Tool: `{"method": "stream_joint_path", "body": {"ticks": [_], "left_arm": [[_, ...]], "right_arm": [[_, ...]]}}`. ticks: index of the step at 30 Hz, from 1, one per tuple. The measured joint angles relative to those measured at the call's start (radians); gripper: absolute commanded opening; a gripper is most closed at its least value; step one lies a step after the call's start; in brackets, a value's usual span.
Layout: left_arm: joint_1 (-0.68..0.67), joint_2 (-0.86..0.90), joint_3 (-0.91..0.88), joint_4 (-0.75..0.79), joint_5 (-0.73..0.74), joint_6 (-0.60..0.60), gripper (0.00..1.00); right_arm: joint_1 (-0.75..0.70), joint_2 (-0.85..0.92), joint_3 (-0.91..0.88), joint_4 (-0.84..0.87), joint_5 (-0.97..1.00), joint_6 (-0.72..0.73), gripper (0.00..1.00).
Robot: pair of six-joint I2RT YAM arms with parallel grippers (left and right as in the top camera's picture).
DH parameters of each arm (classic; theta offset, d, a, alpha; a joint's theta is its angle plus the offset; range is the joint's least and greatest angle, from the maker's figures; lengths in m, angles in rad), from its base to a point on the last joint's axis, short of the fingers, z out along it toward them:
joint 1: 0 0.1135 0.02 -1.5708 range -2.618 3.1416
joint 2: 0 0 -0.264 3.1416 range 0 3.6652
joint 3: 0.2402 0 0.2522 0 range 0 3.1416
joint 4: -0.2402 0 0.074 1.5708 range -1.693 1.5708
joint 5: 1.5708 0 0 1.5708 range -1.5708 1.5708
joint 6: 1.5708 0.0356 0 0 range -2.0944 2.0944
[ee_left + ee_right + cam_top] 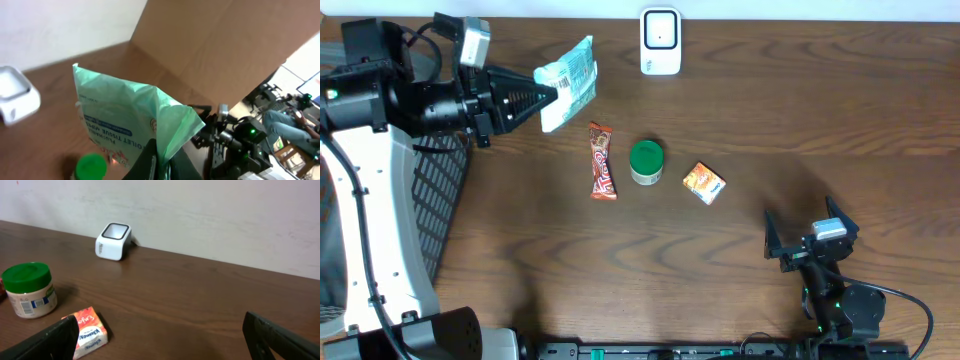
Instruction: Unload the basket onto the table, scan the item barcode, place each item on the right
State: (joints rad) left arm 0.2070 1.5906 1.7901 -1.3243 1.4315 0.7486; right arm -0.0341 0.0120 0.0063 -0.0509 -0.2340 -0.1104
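A pale green pack of tissue wipes [570, 82] hangs above the table at the back left, with my left gripper [545, 97] shut on its lower edge. In the left wrist view the pack [125, 110] stands upright between the dark fingers [145, 162], printed face to the left. The white barcode scanner [660, 42] stands at the back edge, to the right of the pack, and shows as a white box [15, 97] at the far left. My right gripper [807, 225] rests open near the front right, nothing between its fingers [55, 340]. The scanner [114, 241] is far ahead of it.
A candy bar [603, 160], a green-lidded jar [646, 161] and a small orange tissue pack [704, 183] lie in a row mid-table. The jar [29, 290] and orange pack [87, 330] sit left of the right gripper. A grey plastic basket [440, 190] stands at the left edge.
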Motion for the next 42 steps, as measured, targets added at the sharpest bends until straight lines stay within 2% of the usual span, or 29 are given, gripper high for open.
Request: {"method": "stream_joint_path", "body": {"ticks": [3,6,10,12,19,26,34,38,42], "left_arm": [[-0.022,0.0,0.0,0.04,-0.087,-0.083,0.07],[-0.055,0.0,-0.002,0.149,-0.228,-0.243,0.07],[-0.126,0.0,-0.002,0.293,-0.51,-0.52,0.07],[-0.175,0.0,-0.002,0.332,-0.644,-0.617,0.07],[-0.359,0.001,-0.003,0.458,-1.083,-0.843,0.07],[-0.476,0.061,-0.003,0.589,-1.4,-0.926,0.07],[-0.518,0.278,-0.003,0.743,-1.564,-0.935,0.07],[-0.538,0.369,-0.004,0.83,-1.648,-0.904,0.07],[-0.573,0.443,-0.004,0.959,-1.757,-0.81,0.07]], "right_arm": [[0.0,0.0,0.0,0.0,0.0,0.0,0.99],[0.0,0.0,0.0,0.0,0.0,0.0,0.99],[0.0,0.0,0.0,0.0,0.0,0.0,0.99],[0.0,0.0,0.0,0.0,0.0,0.0,0.99],[0.0,0.0,0.0,0.0,0.0,0.0,0.99],[0.0,0.0,0.0,0.0,0.0,0.0,0.99],[0.0,0.0,0.0,0.0,0.0,0.0,0.99],[0.0,0.0,0.0,0.0,0.0,0.0,0.99],[0.0,0.0,0.0,0.0,0.0,0.0,0.99]]}}
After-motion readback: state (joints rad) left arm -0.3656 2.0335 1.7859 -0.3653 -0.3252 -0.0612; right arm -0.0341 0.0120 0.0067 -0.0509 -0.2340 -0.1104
